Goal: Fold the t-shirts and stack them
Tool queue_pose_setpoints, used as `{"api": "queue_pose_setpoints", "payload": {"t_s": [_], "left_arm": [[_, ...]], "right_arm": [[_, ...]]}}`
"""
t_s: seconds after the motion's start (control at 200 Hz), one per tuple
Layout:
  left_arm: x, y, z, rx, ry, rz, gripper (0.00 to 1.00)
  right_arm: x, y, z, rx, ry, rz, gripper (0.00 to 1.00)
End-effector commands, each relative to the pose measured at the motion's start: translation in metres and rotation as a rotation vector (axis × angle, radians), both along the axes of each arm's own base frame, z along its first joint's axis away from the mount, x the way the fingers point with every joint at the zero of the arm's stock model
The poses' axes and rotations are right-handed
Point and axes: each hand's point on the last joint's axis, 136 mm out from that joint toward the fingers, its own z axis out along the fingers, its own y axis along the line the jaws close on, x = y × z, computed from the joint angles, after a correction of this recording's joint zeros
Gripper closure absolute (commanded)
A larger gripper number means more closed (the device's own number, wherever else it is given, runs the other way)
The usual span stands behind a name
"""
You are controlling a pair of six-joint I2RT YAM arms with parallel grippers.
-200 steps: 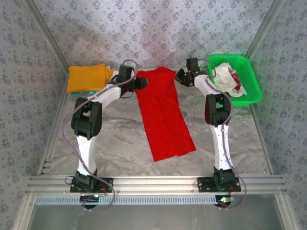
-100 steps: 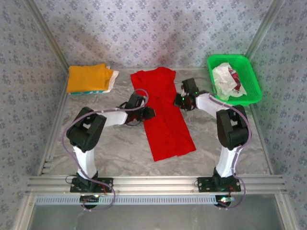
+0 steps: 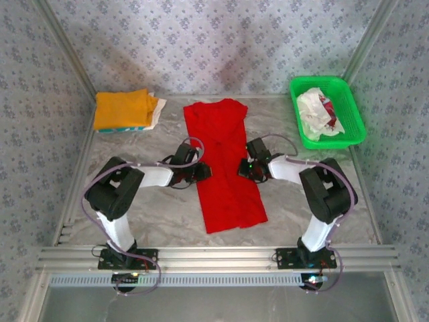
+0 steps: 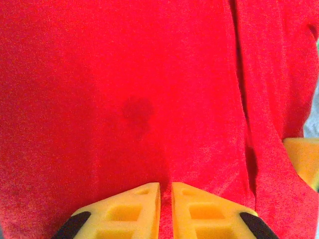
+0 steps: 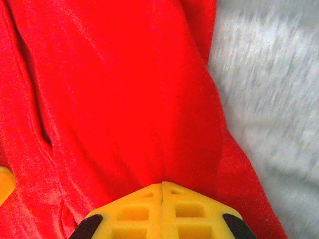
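Note:
The red t-shirt (image 3: 221, 134) lies as a long narrow strip down the middle of the table, collar end far. My left gripper (image 3: 203, 172) sits at its left edge about halfway down; in the left wrist view its jaws (image 4: 166, 189) stand almost together with red cloth (image 4: 124, 74) in the thin gap. My right gripper (image 3: 247, 168) is at the opposite edge, fingertips (image 5: 162, 185) pressed together where the red cloth (image 5: 124, 74) tents up to them. An orange-yellow t-shirt (image 3: 120, 107) tops a folded stack at the far left.
A green mesh basket (image 3: 332, 142) at the far right holds a crumpled white t-shirt with red marks (image 3: 316, 111). Teal and white edges (image 3: 131, 127) show under the orange-yellow tee. Bare marble table (image 3: 161, 208) flanks the red shirt. A metal rail (image 3: 214, 255) runs along the near edge.
Both grippers have come down from the shirt's collar end to its middle. The red shirt has straightened, and its bottom hem has shifted left and nearer.

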Motion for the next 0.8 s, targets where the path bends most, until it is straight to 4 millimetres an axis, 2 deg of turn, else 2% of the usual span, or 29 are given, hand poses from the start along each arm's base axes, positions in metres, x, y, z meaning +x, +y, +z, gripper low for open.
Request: {"api": "queue_pose_setpoints", "payload": {"t_s": [0.0, 0.065, 0.115, 0.235, 0.32, 0.41, 0.46, 0.5, 0.59, 0.65, 0.794], "left_arm": [[-0.040, 0.045, -0.036, 0.179, 0.115, -0.047, 0.85], [-0.042, 0.049, -0.032, 0.162, 0.112, -0.051, 0.85], [-0.041, 0.050, -0.026, 0.160, 0.105, -0.054, 0.85], [-0.024, 0.059, 0.002, 0.180, 0.045, -0.054, 0.84], [0.003, 0.053, 0.048, 0.069, -0.031, -0.048, 0.74], [0.034, 0.045, 0.104, 0.018, -0.135, -0.046, 0.70], [0.054, 0.046, 0.127, 0.039, -0.175, -0.029, 0.66], [0.071, 0.047, 0.137, 0.069, -0.196, -0.023, 0.62], [0.111, 0.047, 0.141, 0.168, -0.206, -0.007, 0.60], [0.134, 0.045, 0.136, 0.198, -0.194, 0.011, 0.58], [0.166, 0.038, 0.119, 0.243, -0.162, 0.033, 0.49]], "right_arm": [[-0.059, -0.023, -0.036, -0.098, 0.175, -0.076, 1.00], [-0.059, -0.027, -0.031, -0.137, 0.154, -0.075, 1.00], [-0.052, -0.029, -0.026, -0.147, 0.134, -0.078, 1.00], [-0.028, -0.026, -0.003, -0.144, 0.094, -0.044, 1.00], [-0.007, -0.023, 0.026, -0.126, 0.029, -0.009, 0.88], [0.012, -0.016, 0.055, -0.081, -0.013, 0.017, 0.82], [0.026, -0.012, 0.069, -0.058, -0.052, 0.025, 0.79], [0.035, -0.009, 0.077, -0.054, -0.083, 0.029, 0.76], [0.054, 0.001, 0.086, -0.028, -0.119, 0.035, 0.73], [0.063, 0.007, 0.089, -0.005, -0.139, 0.037, 0.72], [0.077, 0.013, 0.092, -0.002, -0.185, 0.063, 0.63]]}}
